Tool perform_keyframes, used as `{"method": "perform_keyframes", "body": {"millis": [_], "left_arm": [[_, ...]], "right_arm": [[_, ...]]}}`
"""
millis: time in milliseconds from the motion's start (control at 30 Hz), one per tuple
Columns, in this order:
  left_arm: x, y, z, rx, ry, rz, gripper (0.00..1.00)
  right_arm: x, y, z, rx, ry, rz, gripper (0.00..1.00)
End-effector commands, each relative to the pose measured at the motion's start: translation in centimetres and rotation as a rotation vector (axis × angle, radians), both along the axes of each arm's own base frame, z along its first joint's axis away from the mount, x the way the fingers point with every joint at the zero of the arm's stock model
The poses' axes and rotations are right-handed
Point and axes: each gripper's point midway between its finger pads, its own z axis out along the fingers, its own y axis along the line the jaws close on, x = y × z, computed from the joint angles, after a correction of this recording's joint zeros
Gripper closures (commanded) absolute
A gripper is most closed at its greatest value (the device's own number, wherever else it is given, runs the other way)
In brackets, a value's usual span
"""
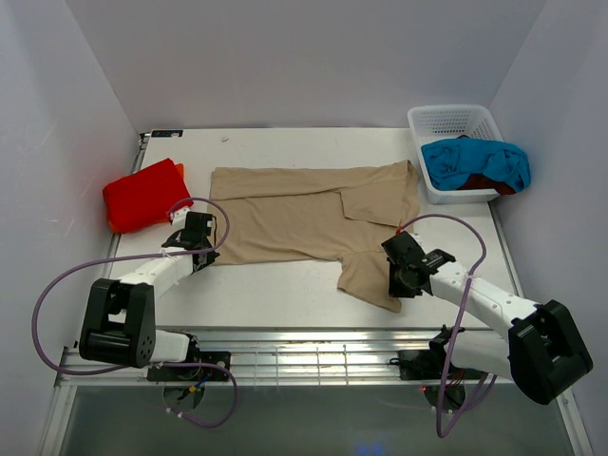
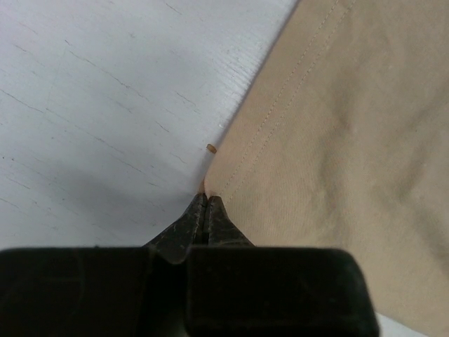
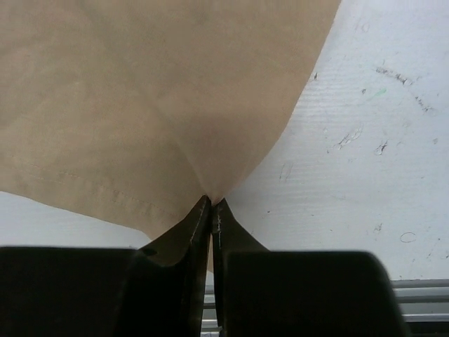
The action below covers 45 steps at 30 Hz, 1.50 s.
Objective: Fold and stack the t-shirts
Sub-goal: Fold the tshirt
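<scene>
Tan t-shirt (image 1: 294, 218) mid-frame; left gripper (image 2: 204, 200) clamped on its lower-left corner, right gripper (image 3: 212, 203) clamped on its lower-right flap.

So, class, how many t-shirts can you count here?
4: tan shirt spread mid-table, red shirt folded at left, turquoise shirt over dark red shirt in the basket; more may be hidden underneath.

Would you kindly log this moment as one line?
tan t-shirt: laid out | left gripper: shut on its near-left corner | right gripper: shut on its near-right edge
</scene>
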Motion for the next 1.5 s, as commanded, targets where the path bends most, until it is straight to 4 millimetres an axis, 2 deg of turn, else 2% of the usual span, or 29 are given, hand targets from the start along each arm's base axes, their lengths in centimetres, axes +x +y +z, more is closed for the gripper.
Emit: {"method": "perform_keyframes", "body": {"millis": [0,100,133,200,233,267,300,333,367,500,533,600,633,667,700,733,767,833,867,900,933,1000,1167,1233,1300,1467], "left_arm": [[1.7,-0.3,2.2,-0.010,-0.081,-0.006,1.00],[2.5,-0.4,3.1,-0.015,-0.106,-0.008,1.00],[2.7,-0.5,3.2,-0.018,-0.108,-0.012,1.00],[3.6,-0.8,4.1,-0.025,-0.131,-0.015,1.00],[4.0,-0.9,4.4,-0.029,-0.139,-0.019,1.00],[4.2,-1.0,4.7,-0.029,-0.145,-0.023,1.00],[5.1,-1.1,5.5,-0.031,-0.162,-0.022,1.00],[5.5,-1.1,5.9,-0.031,-0.174,-0.025,1.00],[6.0,-1.2,6.3,-0.031,-0.182,-0.026,1.00],[8.8,-1.3,7.8,-0.030,-0.205,-0.037,1.00],[9.1,-1.2,7.1,-0.025,-0.181,-0.035,1.00],[9.8,-1.0,6.8,-0.024,-0.173,-0.031,1.00],[10.4,-0.8,6.6,-0.023,-0.166,-0.026,1.00],[10.7,-0.8,6.4,-0.025,-0.164,-0.025,1.00],[11.3,-0.5,6.1,-0.023,-0.158,-0.019,1.00],[11.7,-0.4,6.5,-0.026,-0.170,-0.018,1.00],[11.9,-0.4,5.9,-0.026,-0.157,-0.020,1.00],[12.9,-0.4,6.2,-0.034,-0.168,-0.023,1.00],[13.1,-0.4,5.6,-0.032,-0.151,-0.027,1.00],[13.3,-0.4,5.6,-0.032,-0.153,-0.025,1.00],[13.5,-0.3,5.6,-0.030,-0.152,-0.024,1.00],[14.0,-0.3,5.8,-0.028,-0.160,-0.023,1.00],[15.3,0.1,7.0,-0.031,-0.197,-0.021,1.00],[15.7,0.1,6.8,-0.036,-0.192,-0.027,1.00],[16.4,0.1,7.2,-0.037,-0.199,-0.030,1.00],[17.3,0.1,6.3,-0.047,-0.179,-0.034,1.00]], "right_arm": [[3.0,0.9,3.7,0.000,-0.108,-0.004,0.92],[4.8,1.3,5.0,-0.026,-0.138,0.006,0.92],[6.1,1.9,6.2,-0.021,-0.171,0.005,0.92],[7.3,2.3,6.3,-0.045,-0.164,0.012,0.92],[8.7,2.7,7.5,-0.044,-0.192,0.017,0.92],[9.3,2.9,7.0,-0.064,-0.172,0.022,0.92],[10.1,3.1,7.2,-0.070,-0.176,0.024,0.92],[11.6,3.5,8.4,-0.068,-0.203,0.028,0.92],[12.3,3.6,7.7,-0.086,-0.181,0.033,0.92],[16.3,3.5,8.7,-0.101,-0.196,0.030,0.92],[17.1,3.4,8.8,-0.103,-0.198,0.028,0.92],[19.4,3.0,9.3,-0.112,-0.210,0.023,0.92],[20.1,2.9,8.7,-0.119,-0.194,0.026,0.92],[21.5,3.1,9.6,-0.115,-0.219,0.035,0.92],[22.4,2.5,8.9,-0.123,-0.199,0.026,0.92],[23.1,2.4,9.9,-0.117,-0.221,0.023,0.92],[24.4,2.4,10.2,-0.121,-0.231,0.029,0.92],[25.8,1.9,9.8,-0.123,-0.220,0.024,0.92],[26.3,1.8,9.9,-0.122,-0.221,0.024,0.92],[27.5,1.6,11.1,-0.117,-0.250,0.021,0.92],[27.9,1.5,10.8,-0.123,-0.241,0.024,0.92],[29.2,1.3,11.9,-0.113,-0.267,0.020,0.92],[31.4,0.3,12.7,-0.114,-0.292,0.007,0.92],[32.4,0.1,13.0,-0.112,-0.299,0.005,0.92],[32.9,-0.3,13.0,-0.111,-0.300,0.001,0.92],[34.3,-0.8,12.3,-0.113,-0.298,-0.005,0.92]]}}
